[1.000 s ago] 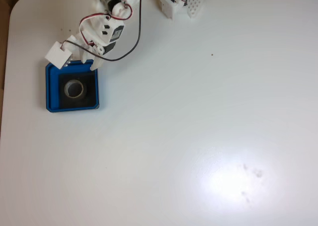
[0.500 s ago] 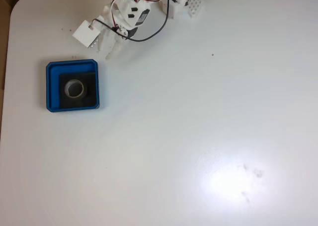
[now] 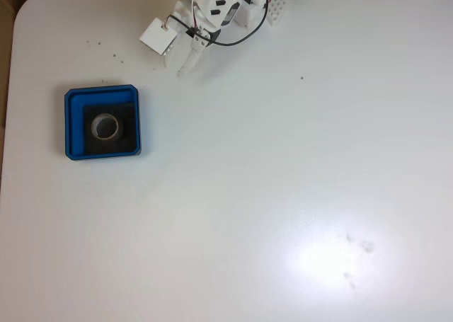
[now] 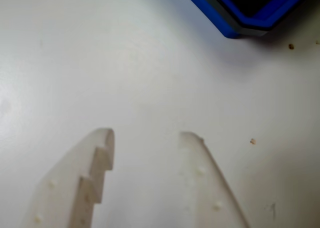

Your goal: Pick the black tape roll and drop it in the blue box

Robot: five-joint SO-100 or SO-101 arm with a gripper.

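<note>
The small black tape roll (image 3: 106,127), a flat ring with a pale grey inner rim and an open centre, lies flat on the dark floor of the shallow square bright-blue plastic box (image 3: 102,93). In the fixed view this box stands at about 9 o'clock on the white table (image 3: 283,180), near the left edge. The roll sits a little toward the 9 o'clock side of the dark floor, and it does not touch the blue walls.

The white two-finger gripper (image 3: 185,69) of the arm is at about 11 o'clock in the fixed view, close to the top edge, and it points down toward 6 o'clock. It is well apart from the blue box, which lies from it toward 8 o'clock. Red and black cables (image 3: 226,39) run along the arm behind it.

In the wrist view the gripper (image 4: 147,134) comes in from the bottom edge, with its two pale fingers (image 4: 97,163) spread apart and bare table between them; it holds nothing. One corner of the blue box (image 4: 235,27) shows there at about 1 o'clock. A few small brown crumbs (image 4: 253,141) lie on the table at 3 o'clock.
</note>
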